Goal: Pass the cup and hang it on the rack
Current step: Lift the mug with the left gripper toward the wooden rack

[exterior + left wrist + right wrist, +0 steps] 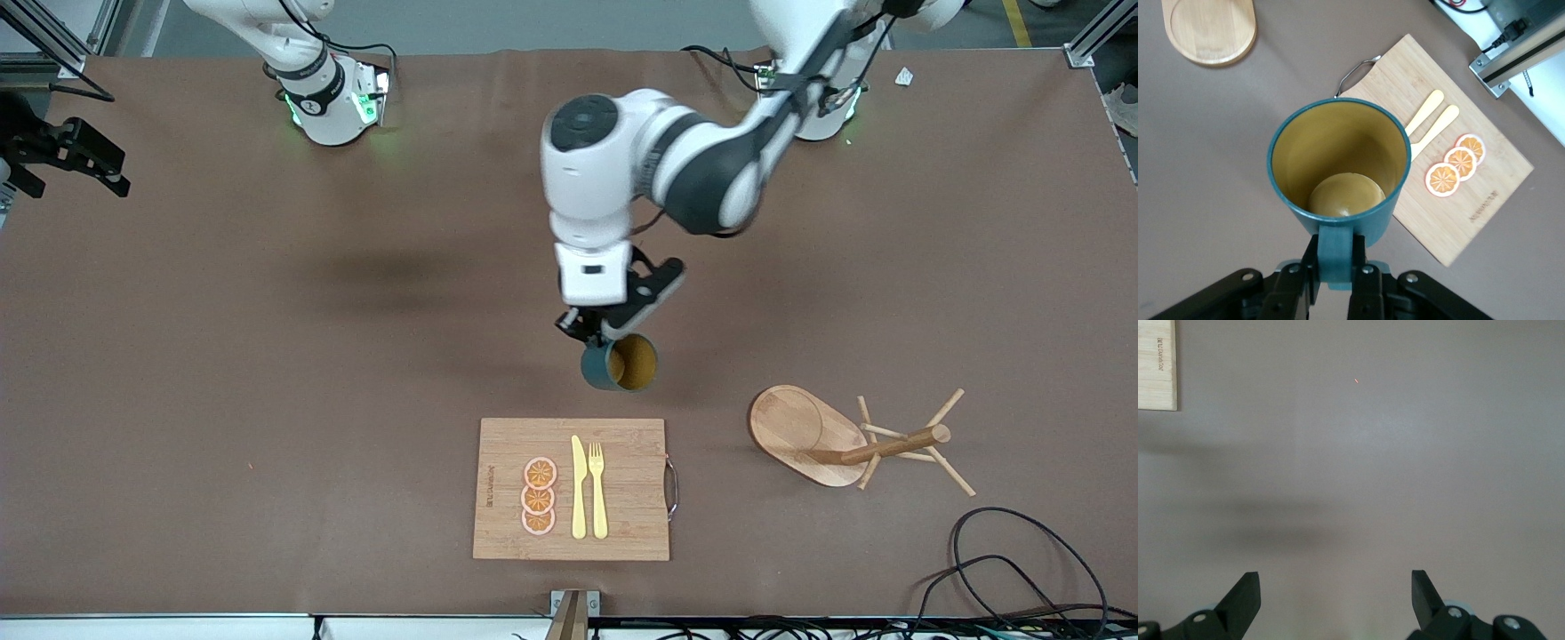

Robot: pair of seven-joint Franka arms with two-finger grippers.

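The left gripper (1335, 280) has its jaws pinched on the loop handle of the cup (621, 363), held in the air over bare worktop (267, 400) with its mouth facing mostly up; the rack (853, 440) lies toward the left arm's end, clearly nearest this arm; the right gripper (1335, 597) waits, jaws spread, holding nothing.

Front view: high, steeply downward, facing the robot bases at 12 o'clock. Left wrist view: close, looking down into the cup (1338, 167); shares the cutting board (571, 489) with front. Right wrist view: downward over bare table (1405, 453), board corner visible
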